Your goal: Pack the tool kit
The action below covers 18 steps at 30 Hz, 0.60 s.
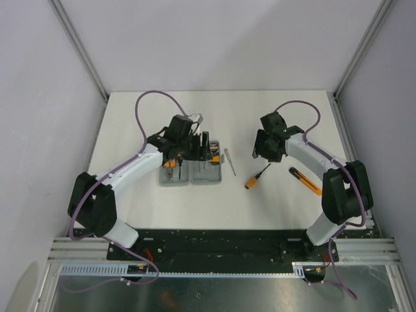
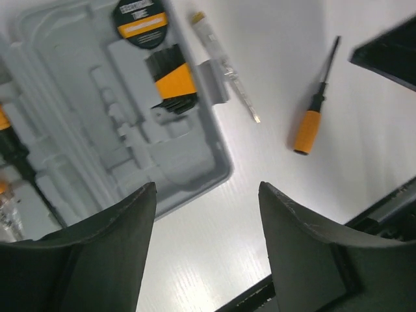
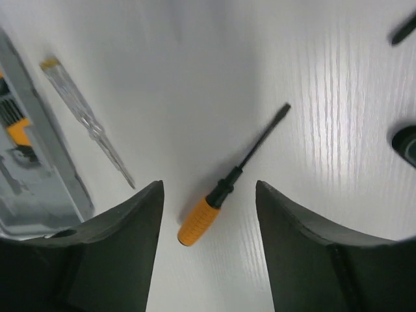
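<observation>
**Entry one: the left tool?**
Your left tool (image 2: 208,192) has its jaws apart and nothing in them. Beneath it the grey case (image 2: 188,156) lies opened flat on the tabletop (image 1: 195,117), with one corner of the case just under one finger. In the slots ahead of the tool are a round black tape measure (image 2: 140,19) and a black-and-orange block (image 2: 172,81).

**Entry two: the right tool?**
Your right tool (image 3: 208,188) also has its jaws apart and is empty. Below it, between the fingers in its own view, the orange-handled screwdriver (image 3: 214,198) lies flat on the tabletop, untouched. Its handle is toward the tool's base and its blade points away.

**Entry three: loose pieces?**
A clear tester screwdriver (image 3: 91,127) lies between your two tools, just beside the case's edge. An orange knife (image 1: 304,181) lies on the right tool's outer side, near that arm and well apart from the case.
</observation>
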Tool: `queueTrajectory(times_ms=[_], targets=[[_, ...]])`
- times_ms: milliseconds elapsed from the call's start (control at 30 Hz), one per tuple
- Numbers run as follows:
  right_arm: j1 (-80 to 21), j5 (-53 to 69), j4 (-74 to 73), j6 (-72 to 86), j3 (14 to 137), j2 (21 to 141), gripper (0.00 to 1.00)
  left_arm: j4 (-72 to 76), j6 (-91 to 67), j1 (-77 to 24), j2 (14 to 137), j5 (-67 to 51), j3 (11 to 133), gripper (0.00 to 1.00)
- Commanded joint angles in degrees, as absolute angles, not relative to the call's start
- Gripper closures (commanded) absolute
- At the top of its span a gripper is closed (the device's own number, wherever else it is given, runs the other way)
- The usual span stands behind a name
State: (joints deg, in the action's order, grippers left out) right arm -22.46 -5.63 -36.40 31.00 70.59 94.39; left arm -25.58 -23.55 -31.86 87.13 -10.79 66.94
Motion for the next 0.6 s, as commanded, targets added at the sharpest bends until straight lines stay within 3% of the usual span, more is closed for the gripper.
queueTrajectory(times_ms=[0,167,333,567], targets=[[-22.14,-4.9,-40.23,32.41,65.83,90.65,0.36,-22.67,-26.78,-31.36,83.46,-4.08,64.91,0.3],[-20.16,1.62,-37.91,40.61,59.28,89.3,0.34,-22.54,-29.25,-31.45,81.2,4.25,64.94,0.21],[-20.94,7.3,-31.67,45.45,57.2,91.54,0.34,-23.6,-31.48,-30.51,79.41,13.07,63.45,0.04],[-24.0,6.24,-26.39,49.26,57.38,97.56,0.41,-24.27,-32.68,-23.87,77.75,10.12,61.28,0.01]])
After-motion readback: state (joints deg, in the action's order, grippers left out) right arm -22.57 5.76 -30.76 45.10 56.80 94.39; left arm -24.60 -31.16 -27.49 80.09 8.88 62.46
